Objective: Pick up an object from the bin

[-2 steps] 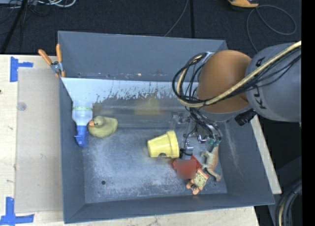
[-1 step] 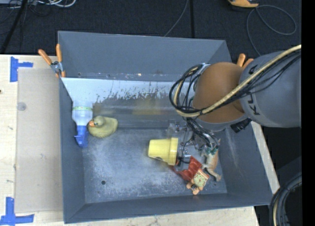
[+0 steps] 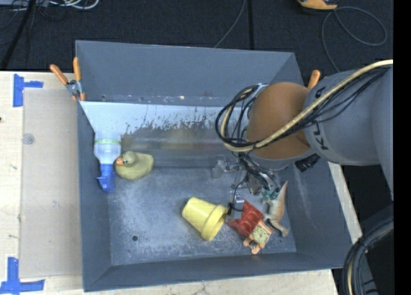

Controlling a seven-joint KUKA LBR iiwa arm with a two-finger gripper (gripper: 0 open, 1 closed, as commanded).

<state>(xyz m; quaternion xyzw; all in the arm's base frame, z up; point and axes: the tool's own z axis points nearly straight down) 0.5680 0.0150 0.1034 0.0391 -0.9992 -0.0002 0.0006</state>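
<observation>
Grey bin [image 3: 192, 75], yellow cup [image 3: 204, 218], duck [image 3: 133, 166], red toy [image 3: 247, 222] by end effector [image 3: 237, 202], grip unclear

One camera looks steeply down on the whole bin [image 3: 192, 75], the arm [image 3: 359, 120] entering from right.

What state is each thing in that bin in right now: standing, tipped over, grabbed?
Yellow cup: tipped on its side, mid-floor.
Yellow rubber duck: upright, by the left wall.
Clear bottle with blue end: lying along the left wall, beside the duck.
Red toy: lying on the floor right of the cup, not lifted.
Gripper: down in the bin, just above the red toy.
</observation>
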